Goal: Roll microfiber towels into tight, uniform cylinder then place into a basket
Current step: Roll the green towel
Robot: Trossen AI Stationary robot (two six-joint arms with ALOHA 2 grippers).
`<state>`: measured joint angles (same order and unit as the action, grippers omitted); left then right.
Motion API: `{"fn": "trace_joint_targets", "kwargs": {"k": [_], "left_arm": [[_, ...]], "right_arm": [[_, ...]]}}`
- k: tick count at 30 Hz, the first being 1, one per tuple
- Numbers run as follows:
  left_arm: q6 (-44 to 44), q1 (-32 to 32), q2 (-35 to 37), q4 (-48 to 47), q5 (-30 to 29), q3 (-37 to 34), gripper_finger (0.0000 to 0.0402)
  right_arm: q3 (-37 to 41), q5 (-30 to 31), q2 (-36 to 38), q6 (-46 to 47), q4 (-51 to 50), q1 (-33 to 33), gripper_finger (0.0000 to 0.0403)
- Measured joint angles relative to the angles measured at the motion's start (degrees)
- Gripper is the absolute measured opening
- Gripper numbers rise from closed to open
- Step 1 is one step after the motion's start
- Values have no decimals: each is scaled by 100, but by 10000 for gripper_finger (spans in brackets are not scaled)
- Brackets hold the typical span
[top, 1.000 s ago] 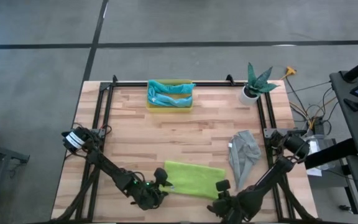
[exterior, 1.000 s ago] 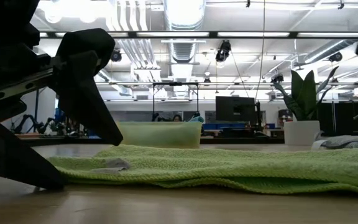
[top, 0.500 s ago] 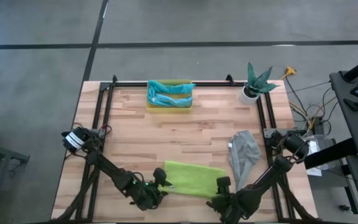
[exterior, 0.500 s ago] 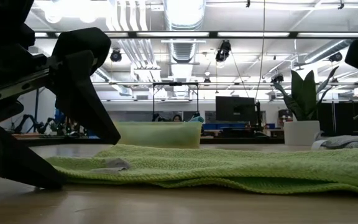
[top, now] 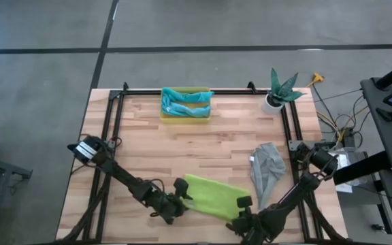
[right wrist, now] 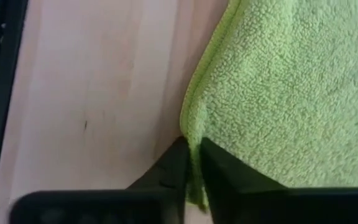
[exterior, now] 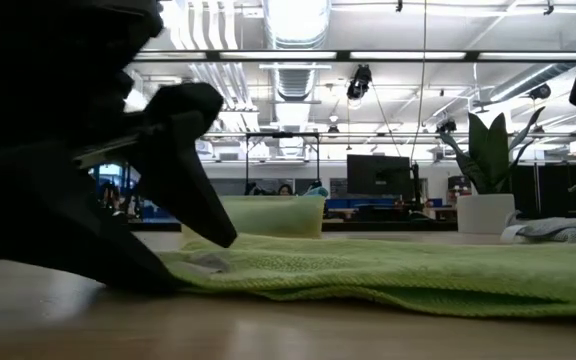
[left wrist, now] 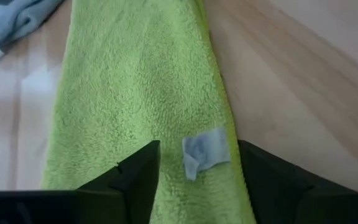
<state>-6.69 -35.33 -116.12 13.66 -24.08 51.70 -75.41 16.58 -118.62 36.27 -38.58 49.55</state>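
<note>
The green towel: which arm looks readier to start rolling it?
Probably the right. Its gripper is already shut on the green towel edge, while the left gripper is open, straddling the other end near the tag.

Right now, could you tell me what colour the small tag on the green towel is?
The tag is pale grey-white, clearest in the left wrist view.

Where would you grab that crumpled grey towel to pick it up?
Probably at the raised bunch near the top of the grey towel, coming straight down. It lies in a heap with folds standing up, so a hand could pinch one there; the flat parts offer nothing to close on.
</note>
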Motion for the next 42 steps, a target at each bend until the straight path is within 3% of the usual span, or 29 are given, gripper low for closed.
{"fn": "trace_joint_targets", "kwargs": {"k": [3, 11, 16, 21, 32, 42], "left_arm": [[40, 6, -95, 52, 91, 27, 172], [27, -95, -120, 92, 250, 106, 68], [16, -134, -119, 89, 265, 116, 7], [18, -184, -30, 73, 269, 117, 8], [630, -464, 664, -1130, 276, 117, 2], [639, -599, 848, -1270, 355, 116, 2]], "right_arm": [[-12, 81, -10, -78, 10, 7, 14], [-36, 287, 14, -33, -5, 5, 10], [-283, 957, 85, -49, -279, -3, 9], [-679, 1502, 216, -61, -886, -7, 9], [-695, 1512, 202, 300, -1239, 36, 9], [-868, 1514, 214, 293, -1212, 112, 9]]}}
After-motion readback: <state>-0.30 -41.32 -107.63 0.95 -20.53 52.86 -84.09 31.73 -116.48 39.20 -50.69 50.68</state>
